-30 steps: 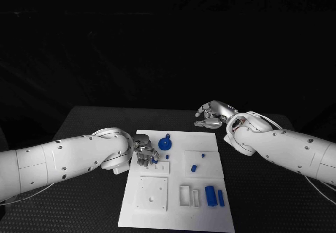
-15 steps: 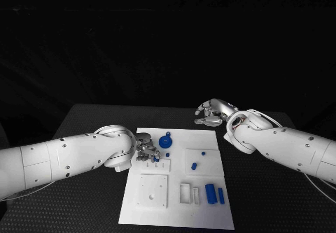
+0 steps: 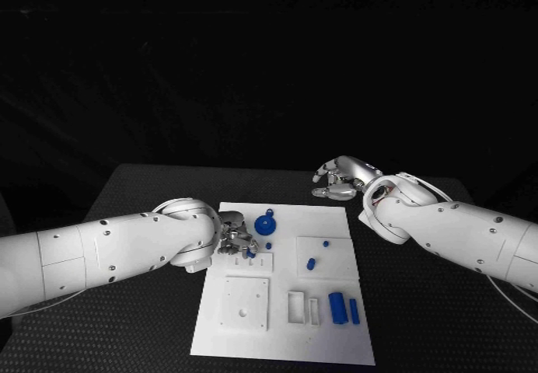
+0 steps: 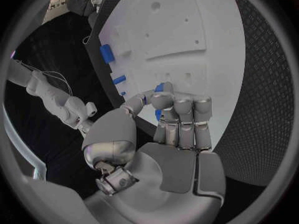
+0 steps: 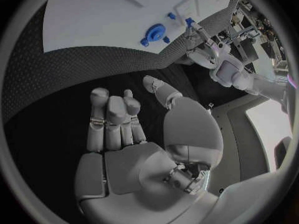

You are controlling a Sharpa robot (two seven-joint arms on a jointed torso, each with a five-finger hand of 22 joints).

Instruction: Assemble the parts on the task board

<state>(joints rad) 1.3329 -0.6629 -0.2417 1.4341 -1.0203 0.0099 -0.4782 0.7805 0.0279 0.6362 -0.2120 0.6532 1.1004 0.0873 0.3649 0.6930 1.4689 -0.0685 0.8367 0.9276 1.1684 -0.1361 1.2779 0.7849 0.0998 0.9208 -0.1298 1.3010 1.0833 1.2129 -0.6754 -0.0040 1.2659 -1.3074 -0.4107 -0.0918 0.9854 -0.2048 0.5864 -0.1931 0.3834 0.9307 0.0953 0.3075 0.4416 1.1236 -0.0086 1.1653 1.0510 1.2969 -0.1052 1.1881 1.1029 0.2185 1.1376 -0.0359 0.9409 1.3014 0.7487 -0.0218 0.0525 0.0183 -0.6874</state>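
The left hand (image 3: 236, 239) is now pinching a small blue peg (image 4: 160, 88) over the left part of the task board (image 3: 337, 221), beside the blue wheel (image 3: 266, 227), which suggests a pick-up is under way. A second ago it was at about the same height, fingers only slightly more open, while the right hand (image 3: 340, 179) is still hovering off the board's far corner, curled and holding nothing.

The black table (image 3: 134, 194) carries the white task board (image 3: 286, 342) at its middle.

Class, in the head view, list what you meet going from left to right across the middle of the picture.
Left arm → left hand → blue wheel-shaped part → small blue peg → right arm.
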